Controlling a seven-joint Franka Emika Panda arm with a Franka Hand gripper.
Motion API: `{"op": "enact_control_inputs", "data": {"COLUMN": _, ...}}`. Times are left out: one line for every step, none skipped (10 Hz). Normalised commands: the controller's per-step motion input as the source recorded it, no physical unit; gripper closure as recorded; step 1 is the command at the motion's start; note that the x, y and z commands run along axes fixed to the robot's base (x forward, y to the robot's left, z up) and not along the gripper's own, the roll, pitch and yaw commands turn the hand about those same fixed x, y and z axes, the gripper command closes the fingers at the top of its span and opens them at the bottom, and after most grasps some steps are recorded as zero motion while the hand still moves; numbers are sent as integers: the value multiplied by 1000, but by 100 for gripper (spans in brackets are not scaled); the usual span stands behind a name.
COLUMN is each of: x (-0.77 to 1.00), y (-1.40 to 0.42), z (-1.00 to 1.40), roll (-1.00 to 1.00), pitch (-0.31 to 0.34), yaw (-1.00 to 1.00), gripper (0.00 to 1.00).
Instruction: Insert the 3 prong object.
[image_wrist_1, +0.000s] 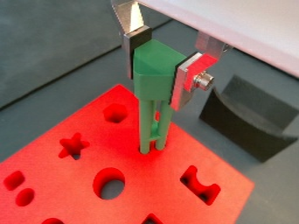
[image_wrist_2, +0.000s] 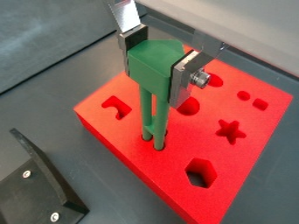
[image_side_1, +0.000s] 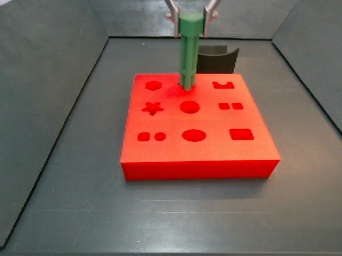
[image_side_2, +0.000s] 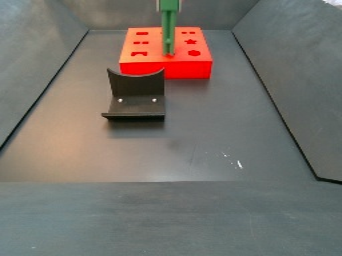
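My gripper (image_wrist_1: 162, 61) is shut on the head of the 3 prong object (image_wrist_1: 152, 96), a bright green peg of parallel rods, held upright; both wrist views show this (image_wrist_2: 160, 63). The rod tips meet the top of the red block (image_wrist_1: 70, 188) at a small hole in the middle of its back row. How deep they sit I cannot tell. In a side view the peg (image_side_1: 191, 50) stands over the block's back row of holes (image_side_1: 201, 160), with the gripper (image_side_1: 191, 8) at the top edge. It also shows in a side view (image_side_2: 168, 30) on the far red block (image_side_2: 187, 68).
The red block has several shaped holes: a star (image_side_1: 152, 107), a circle (image_side_1: 190, 106), an oval (image_side_1: 194, 134), a rectangle (image_side_1: 241, 133). The dark fixture (image_side_2: 134, 95) stands on the grey floor beside the block (image_side_1: 221, 58). Sloped grey walls (image_side_1: 54, 120) enclose the floor.
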Motion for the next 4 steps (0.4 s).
{"op": "enact_control_inputs", "data": {"x": 149, "y": 60, "z": -477, "roll": 13, "pitch": 0, "yaw": -171, "gripper": 100}}
{"op": "enact_control_inputs", "data": {"x": 131, "y": 54, "z": -517, "roll": 9, "pitch": 0, "yaw": -171, "gripper": 100}}
{"op": "enact_control_inputs", "data": {"x": 0, "y": 31, "z": -251, "roll": 0, "pitch": 0, "yaw": -57, "gripper": 100}}
{"op": "enact_control_inputs", "data": {"x": 0, "y": 0, "z": 0, "roll": 0, "pitch": 0, "yaw": 0, "gripper": 100}}
